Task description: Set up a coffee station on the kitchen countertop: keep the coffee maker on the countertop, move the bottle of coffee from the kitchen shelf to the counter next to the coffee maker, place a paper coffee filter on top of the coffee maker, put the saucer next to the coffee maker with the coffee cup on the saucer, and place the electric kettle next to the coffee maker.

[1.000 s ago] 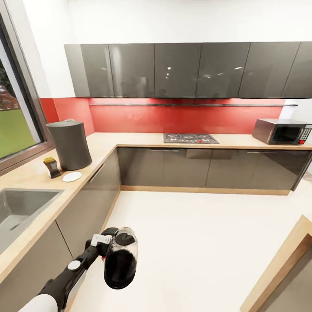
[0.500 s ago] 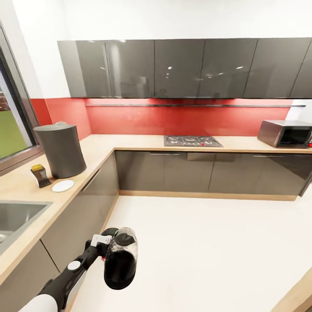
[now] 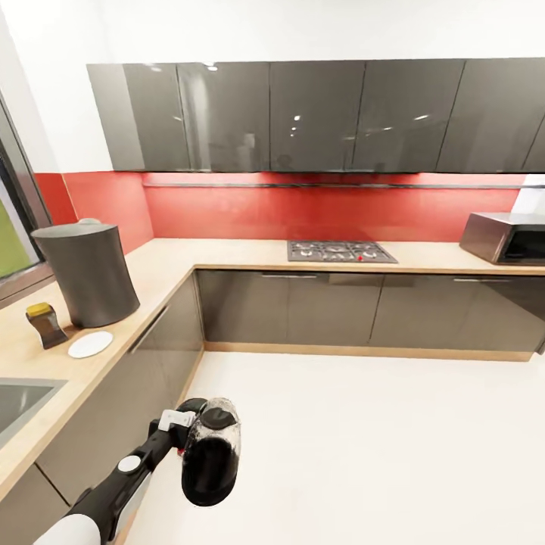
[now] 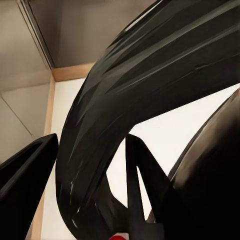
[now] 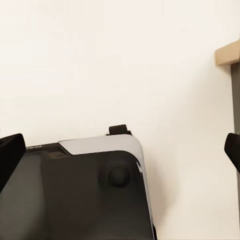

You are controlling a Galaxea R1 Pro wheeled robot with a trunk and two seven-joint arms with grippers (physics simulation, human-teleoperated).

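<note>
Carrying the electric kettle [image 3: 210, 453] is the step in hand, by my reading: it hangs at the lower left of the head view, over the pale floor [image 3: 363, 439], gripped by the left end effector [image 3: 184, 424] at its loop handle. In the left wrist view, dark fingers [image 4: 142, 175] sit on either side of the broad black handle band [image 4: 150, 90], so I take that end effector to be closed on the handle.

The bench [image 3: 163, 265] runs along the left edge of the head view and turns along the red back wall. At mid left on it stands the coffee maker [image 3: 85, 272], seen from its curved grey back, with the bottle of coffee [image 3: 45, 324] just beside it toward the left edge and the saucer [image 3: 90, 344] lying just in front of it, near the bench's edge.

The next move, I judge, calls for closing in on that bench and setting the kettle upright on a free patch near the coffee maker, without knocking the saucer or bottle.

Hard to make out:
- The coffee maker's front, carafe and filter basket are turned away.
- A sink [image 3: 19, 397] is cut off at the left edge.
- A microwave [image 3: 506, 236] is cut off at the right edge.
- The right end effector [image 5: 120, 155] shows dark finger tips [image 5: 11, 152] at opposite edges of its wrist view, well apart, with nothing between them.
</note>
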